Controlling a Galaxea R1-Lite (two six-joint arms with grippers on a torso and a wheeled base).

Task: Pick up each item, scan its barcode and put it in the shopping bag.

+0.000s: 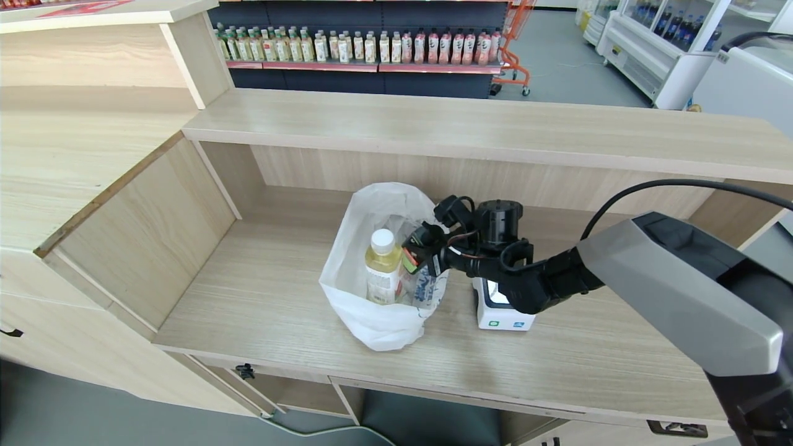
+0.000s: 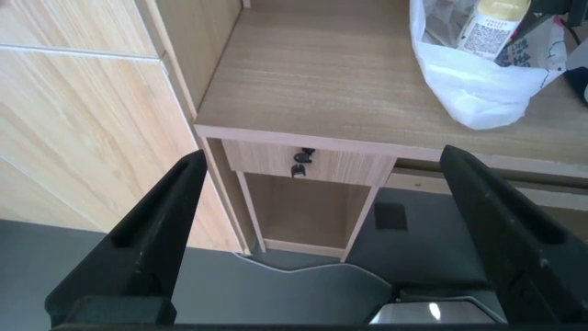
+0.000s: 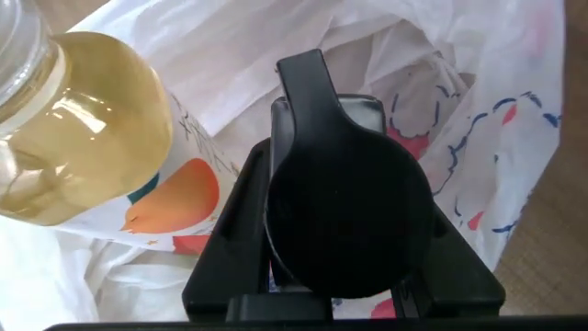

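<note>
The white shopping bag (image 1: 362,316) stands open on the lower surface of the wooden counter (image 1: 266,297), near its middle. Inside it we see a bottle (image 1: 382,265) of pale yellow drink, upright, with a white cap and an orange fruit on its label. The bag's side toward 3 o'clock carries blue and red print.

The right gripper (image 1: 419,251) is in the bag's mouth, entering from 3 o'clock, and lies just beside the bottle's shoulder. Something green and red shows at its tip. The pincer is narrowed, most likely holding it, but we cannot tell what it is, because in the right wrist view the gripper's own black body covers the tip. The white scanner (image 1: 499,313) stands on the counter at 3 o'clock of the bag, partly behind the right arm.

The left gripper (image 2: 323,161) is held high in front of the counter's front edge, toward 7 o'clock of the bag and well apart from it. Its pincer is spread wide and holds nothing. It faces a small drawer (image 2: 266,158) with keys (image 2: 300,165) in the lock.

At 12 o'clock, beyond the counter's raised top, a shelf (image 1: 365,66) carries a row of drinks (image 1: 347,46). An orange cart (image 1: 517,56) stands at the shelf's 3 o'clock end.
</note>
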